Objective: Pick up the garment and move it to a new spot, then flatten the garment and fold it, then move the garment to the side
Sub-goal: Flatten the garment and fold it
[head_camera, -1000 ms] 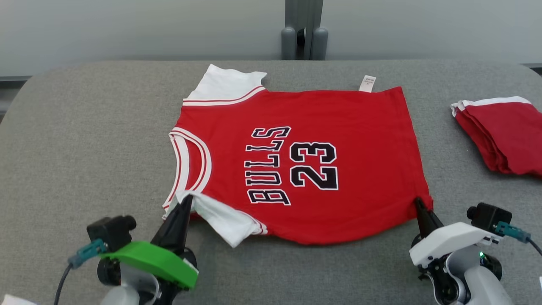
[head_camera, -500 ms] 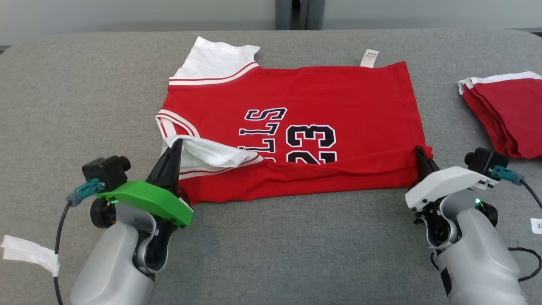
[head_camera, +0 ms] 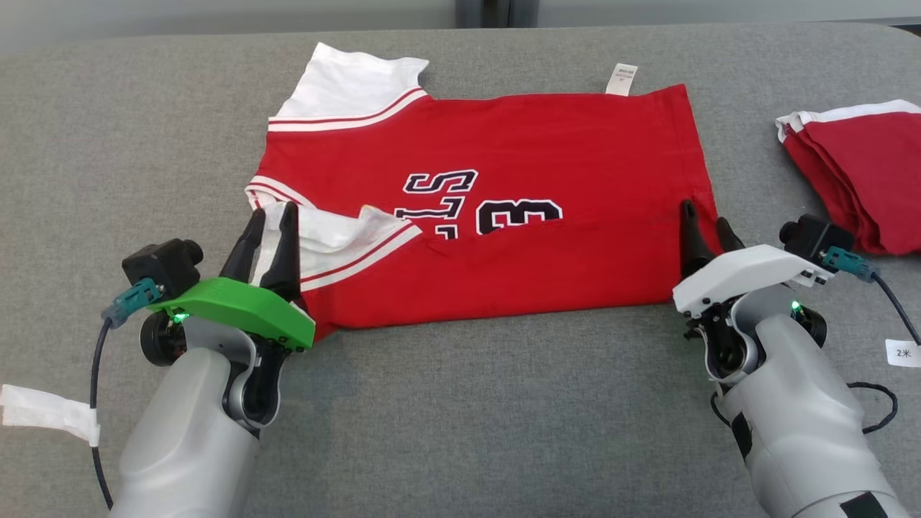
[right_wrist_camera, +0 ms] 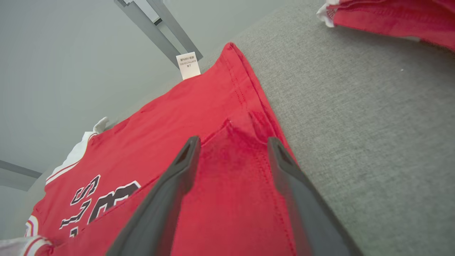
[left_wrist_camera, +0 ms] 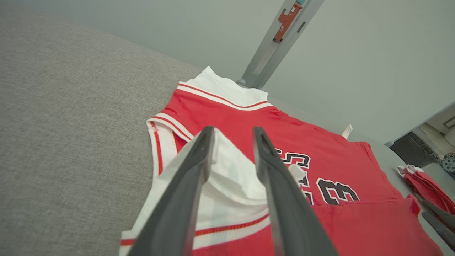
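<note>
Head view: jaws open on both, left gripper (head_camera: pixel 272 211) at 8 o'clock, right gripper (head_camera: pixel 704 214) at 4; a finger snagging the Bulls jersey (head_camera: pixel 547 137) could undo the fold.

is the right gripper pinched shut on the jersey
No, in the right wrist view the right gripper stands open, with the folded red corner of the jersey lying between its jaws.
</note>
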